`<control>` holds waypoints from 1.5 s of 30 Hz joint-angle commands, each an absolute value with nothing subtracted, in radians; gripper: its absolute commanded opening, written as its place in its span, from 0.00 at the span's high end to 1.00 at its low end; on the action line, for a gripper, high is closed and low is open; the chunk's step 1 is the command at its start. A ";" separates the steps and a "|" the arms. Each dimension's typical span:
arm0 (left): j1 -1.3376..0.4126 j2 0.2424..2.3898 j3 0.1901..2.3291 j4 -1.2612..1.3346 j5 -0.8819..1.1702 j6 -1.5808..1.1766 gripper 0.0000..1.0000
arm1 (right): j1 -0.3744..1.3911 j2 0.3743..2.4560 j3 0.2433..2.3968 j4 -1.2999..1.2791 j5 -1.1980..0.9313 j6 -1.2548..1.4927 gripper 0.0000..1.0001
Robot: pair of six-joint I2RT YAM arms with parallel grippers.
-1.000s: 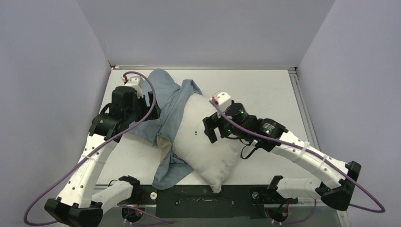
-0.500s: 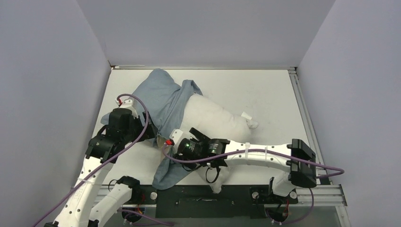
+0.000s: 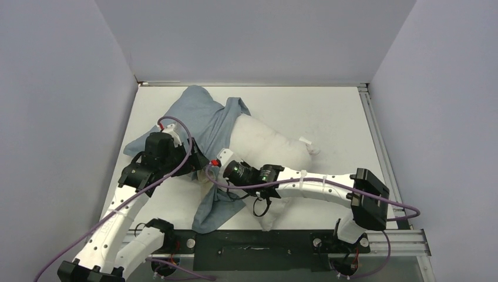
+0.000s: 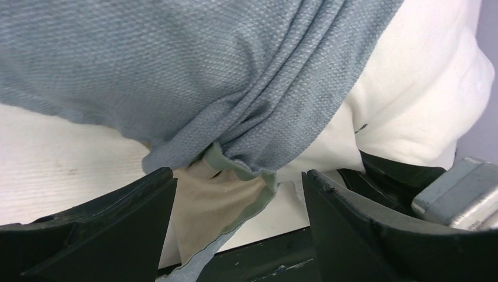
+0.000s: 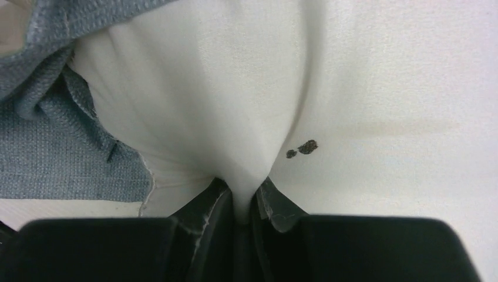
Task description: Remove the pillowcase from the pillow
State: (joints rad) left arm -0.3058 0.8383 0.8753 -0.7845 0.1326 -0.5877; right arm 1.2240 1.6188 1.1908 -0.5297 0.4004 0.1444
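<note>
Right arm has come down onto the pillow (image 3: 267, 147) near its left edge within the last second. Left arm has come nearer along that same left edge.

Right gripper (image 5: 236, 197): clamped tight on a pinch of white pillow fabric. The cloth is drawn into a ridge that runs down between the two fingers (image 5: 202, 211). Two small dark specks (image 5: 302, 147) sit on the pillow just right of the pinch. The blue-grey hem lies to the left of it.

Left gripper (image 4: 238, 176): spread wide, holding nothing. A gathered fold of the pillowcase (image 3: 202, 117) hangs in the gap between the jaws, with its olive hem and beige inner face turned out. I cannot tell whether either pad touches the cloth.

Overhead view: the pillow lies diagonally on the table (image 3: 335, 111), and most of it is bare. The pillowcase covers only the pillow's far-left end, bunched there. One flap trails along the pillow's left side toward the near edge. Both grippers meet at the case's open edge, on the pillow's left side, close together. A small white label (image 3: 309, 144) sticks out at the pillow's right corner.
</note>
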 commanded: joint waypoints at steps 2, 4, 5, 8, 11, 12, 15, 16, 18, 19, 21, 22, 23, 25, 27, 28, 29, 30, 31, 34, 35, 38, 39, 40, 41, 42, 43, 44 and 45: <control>-0.322 0.872 0.842 -0.583 0.219 -0.641 0.20 | 1.185 1.571 1.195 -0.489 0.376 0.151 0.95; -0.336 0.888 0.825 -0.549 0.212 -0.648 0.20 | 1.174 1.546 1.211 -0.488 0.375 0.156 0.95; -0.347 0.899 0.817 -0.542 0.201 -0.648 0.21 | 1.168 1.533 1.217 -0.486 0.374 0.158 0.95; -0.390 0.933 0.794 -0.527 0.147 -0.646 0.29 | 1.146 1.493 1.233 -0.474 0.372 0.164 0.95; -0.429 0.954 0.773 -0.501 0.107 -0.647 0.53 | 1.118 1.459 1.241 -0.468 0.375 0.176 0.95; -0.435 0.961 0.770 -0.497 0.093 -0.646 0.62 | 1.106 1.445 1.238 -0.466 0.377 0.182 0.95; -0.437 0.979 0.771 -0.487 0.060 -0.634 0.86 | 1.069 1.398 1.225 -0.457 0.386 0.200 0.95; -0.436 0.984 0.775 -0.490 0.043 -0.623 0.94 | 1.055 1.383 1.221 -0.456 0.383 0.205 0.95; -0.432 0.997 0.795 -0.501 0.011 -0.594 1.00 | 1.023 1.344 1.210 -0.454 0.369 0.215 0.95; -0.428 1.004 0.805 -0.508 -0.030 -0.578 1.00 | 1.003 1.325 1.205 -0.454 0.358 0.219 0.95; -0.408 1.020 0.827 -0.529 -0.077 -0.538 1.00 | 0.965 1.283 1.196 -0.459 0.337 0.225 0.95; -0.390 1.027 0.838 -0.541 -0.097 -0.521 1.00 | 0.944 1.261 1.193 -0.464 0.322 0.225 0.95; -0.371 1.033 0.847 -0.552 -0.122 -0.505 1.00 | 0.923 1.240 1.191 -0.472 0.312 0.226 0.95; -0.319 1.039 0.857 -0.561 -0.165 -0.475 1.00 | 0.882 1.196 1.188 -0.492 0.294 0.228 0.95; -0.263 1.040 0.863 -0.558 -0.205 -0.456 1.00 | 0.846 1.153 1.185 -0.522 0.279 0.229 0.95; -0.238 1.042 0.861 -0.548 -0.228 -0.448 1.00 | 0.826 1.121 1.185 -0.539 0.270 0.230 0.95; -0.209 1.045 0.857 -0.536 -0.248 -0.443 1.00 | 0.811 1.100 1.182 -0.557 0.260 0.231 0.95; -0.182 1.050 0.853 -0.523 -0.265 -0.442 1.00 | 0.800 1.076 1.179 -0.574 0.249 0.233 0.95; -0.154 1.059 0.847 -0.507 -0.285 -0.441 1.00 | 0.793 1.052 1.172 -0.593 0.237 0.236 0.95; -0.108 1.100 0.818 -0.452 -0.344 -0.452 1.00 | 0.786 0.982 1.148 -0.638 0.176 0.262 0.95; -0.100 1.120 0.805 -0.431 -0.348 -0.456 1.00 | 0.787 0.958 1.131 -0.643 0.146 0.272 0.95; -0.071 1.189 0.777 -0.389 -0.319 -0.476 1.00 | 0.786 0.893 1.071 -0.650 0.034 0.341 0.95; -0.063 1.209 0.777 -0.387 -0.290 -0.481 1.00 | 0.786 0.878 1.049 -0.648 -0.023 0.360 0.95; -0.061 1.225 0.777 -0.387 -0.271 -0.480 0.99 | 0.786 0.864 1.026 -0.645 -0.079 0.380 0.95; -0.061 1.231 0.777 -0.385 -0.252 -0.478 0.97 | 0.787 0.852 1.007 -0.640 -0.122 0.401 0.95; -0.063 1.224 0.774 -0.385 -0.236 -0.475 0.95 | 0.787 0.842 0.985 -0.630 -0.168 0.418 0.95; -0.063 1.209 0.770 -0.382 -0.219 -0.466 0.91 | 0.786 0.831 0.966 -0.620 -0.199 0.438 0.95; -0.063 1.189 0.765 -0.376 -0.195 -0.455 0.86 | 0.785 0.823 0.954 -0.612 -0.223 0.453 0.95; -0.064 1.167 0.764 -0.373 -0.174 -0.442 0.79 | 0.786 0.819 0.951 -0.609 -0.232 0.464 0.93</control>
